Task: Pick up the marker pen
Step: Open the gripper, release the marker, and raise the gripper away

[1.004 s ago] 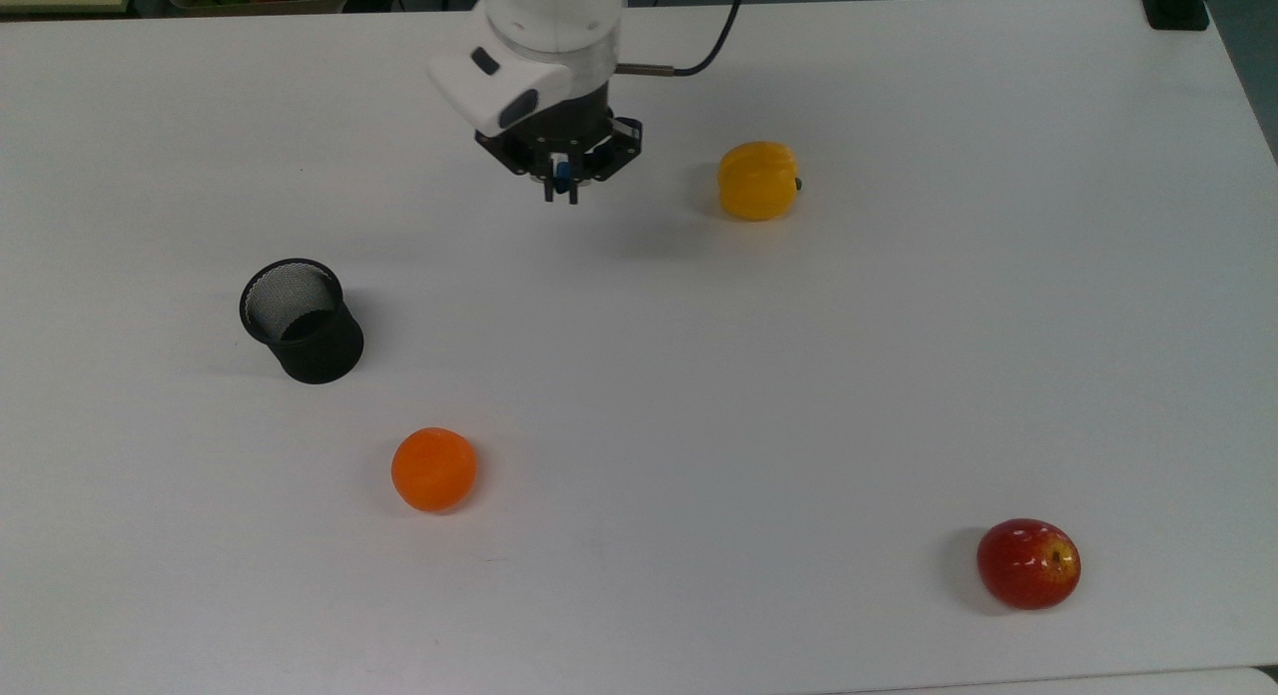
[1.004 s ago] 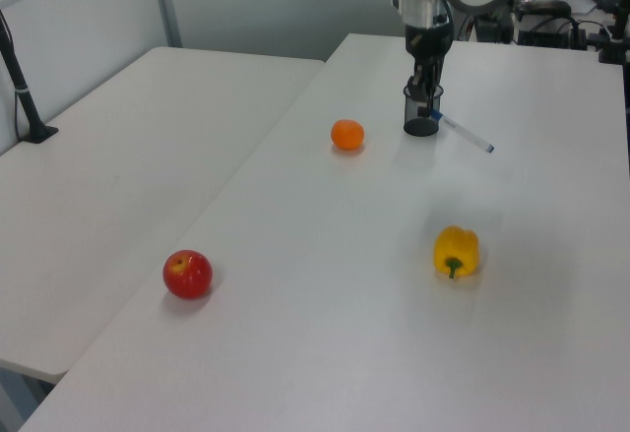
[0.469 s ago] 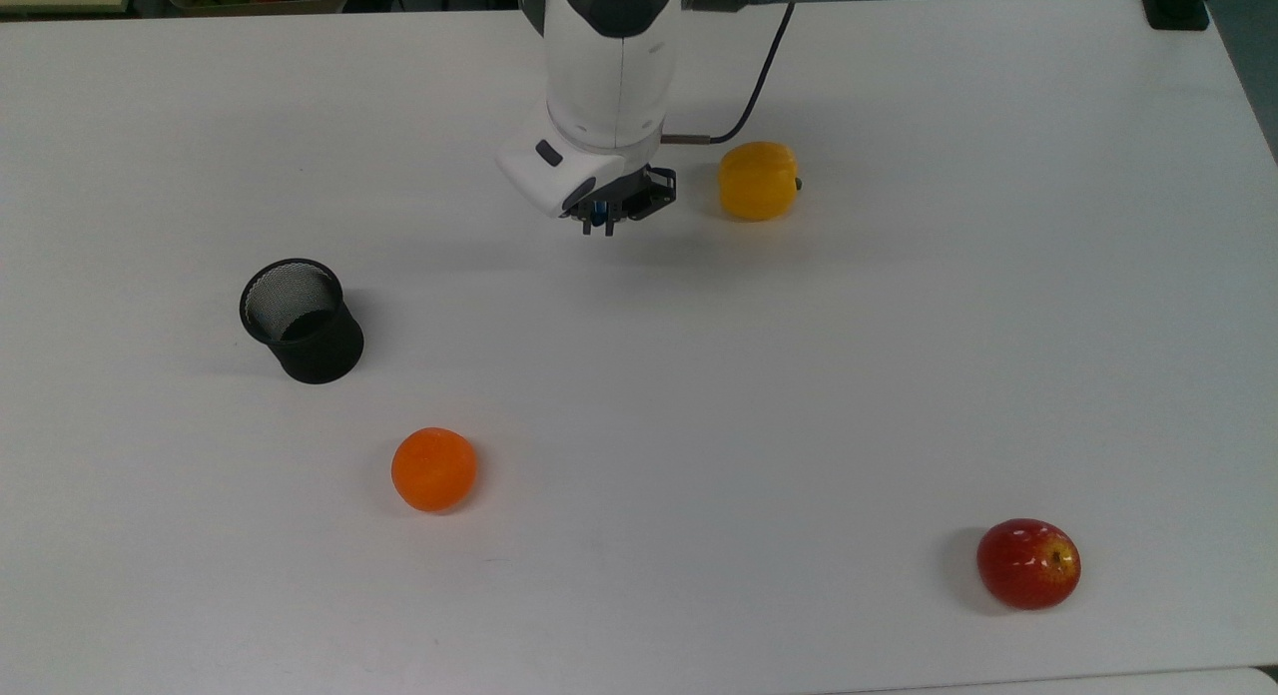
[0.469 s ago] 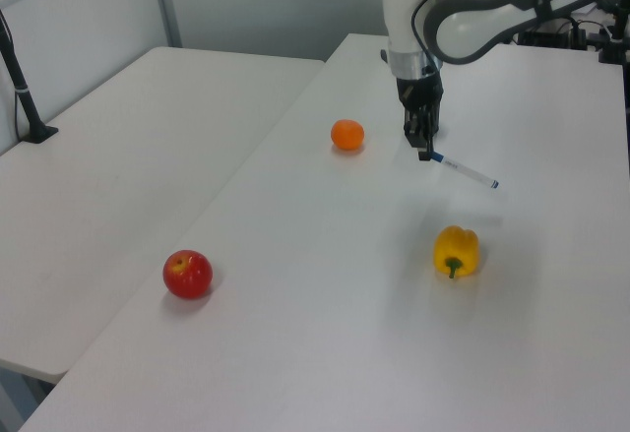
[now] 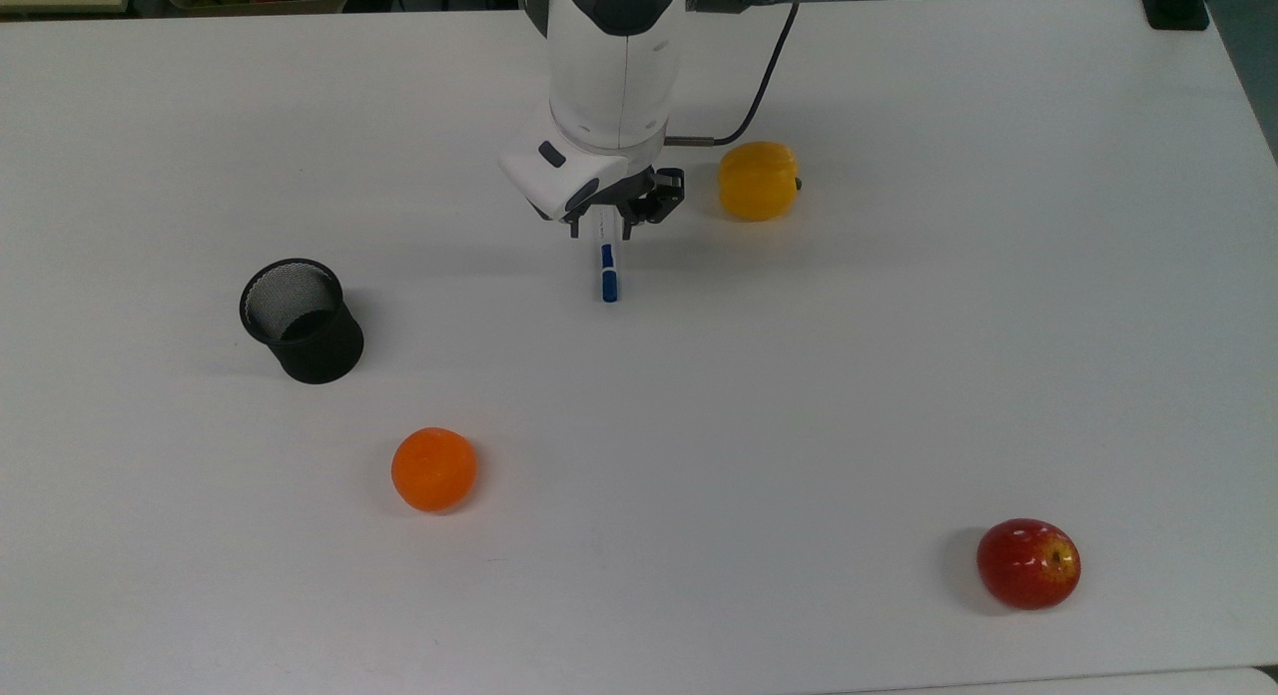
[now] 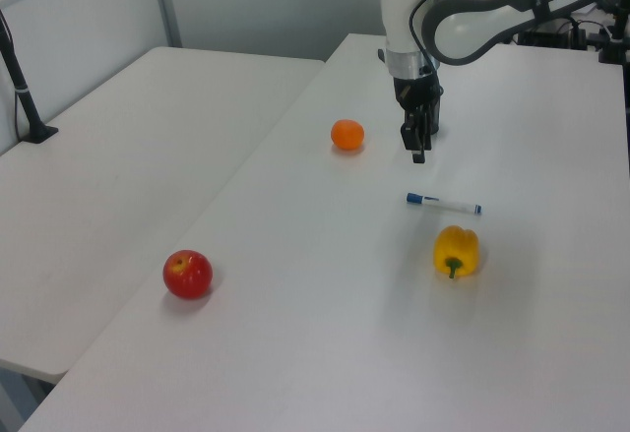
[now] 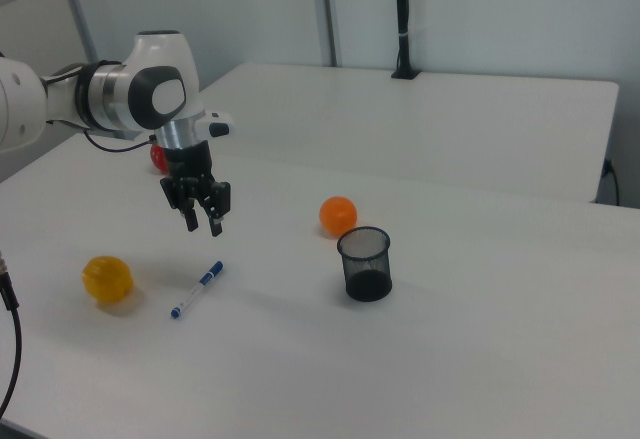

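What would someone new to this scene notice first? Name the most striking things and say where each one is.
The white robot arm's hand hangs open above the white table, with the marker pen lying flat on the table just below it. In the right view, the yellow pepper sits to the pen's left and the black mesh cup stands to its right, with the orange behind the cup.

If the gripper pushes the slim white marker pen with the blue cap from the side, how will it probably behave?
The slim white marker pen with the blue cap lies flat on the white table, and its barrel looks round, so it would probably roll. It looks stiff and likely light. The open gripper hangs above it.
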